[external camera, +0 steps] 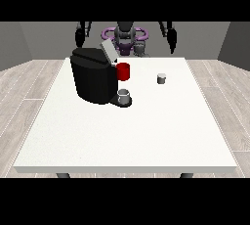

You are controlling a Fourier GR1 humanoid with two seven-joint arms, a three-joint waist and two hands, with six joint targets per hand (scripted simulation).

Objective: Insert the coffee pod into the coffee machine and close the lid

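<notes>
At the far edge of the white table (122, 136) I stand with both arms raised and nothing taken up yet. My hand at the view's left (79, 35) hangs above the table's back corner, and my hand at the view's right (172, 40) hangs level with it on the other side; both are too small and dark for me to tell how the fingers lie.

The coffee pod (161, 78), a small grey cylinder, stands upright on the bare tabletop, well apart from the coffee machine (93, 75) and nearer my hand at the view's right. The machine is a black block with its lid (108, 51) tilted up and open, a red part (123, 71) showing at its front and a grey cup (124, 95) on the tray below.

I judge the pod light, stiff and smooth-walled (likely to tip or skid if nudged from one side), so I would take it across its round wall from above, thumb opposite fingers, and keep it upright. The lid looks hinged at its rear, best pressed down at its raised free edge.
</notes>
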